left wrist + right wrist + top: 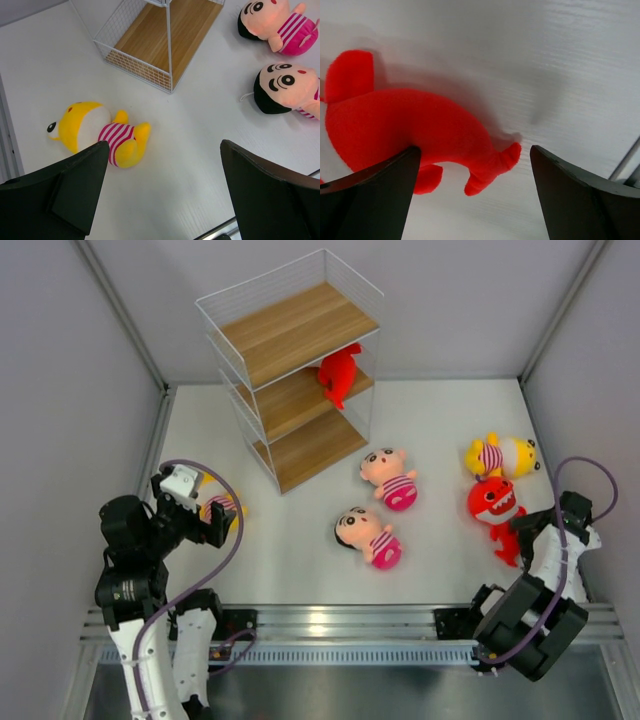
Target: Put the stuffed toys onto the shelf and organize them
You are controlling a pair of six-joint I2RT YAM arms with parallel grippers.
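At table's rear, shelf (295, 370) stood, one red shark (340, 372) on its middle board. Left gripper (164, 145) gaped wide, first yellow figure (95, 132) lying by one finger, near the shelf's foot. Right gripper (475, 148) gaped wide over second shark (410, 130). Far boy doll (390, 478) and near boy doll (367, 535) lay mid-table; second yellow figure (500, 455) lay at right.

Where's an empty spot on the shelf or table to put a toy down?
On the shelf, top board and bottom board are bare; the middle board has room beside the red shark. The table is free between the yellow toy and lower boy doll. Its right side is crowded with toys.
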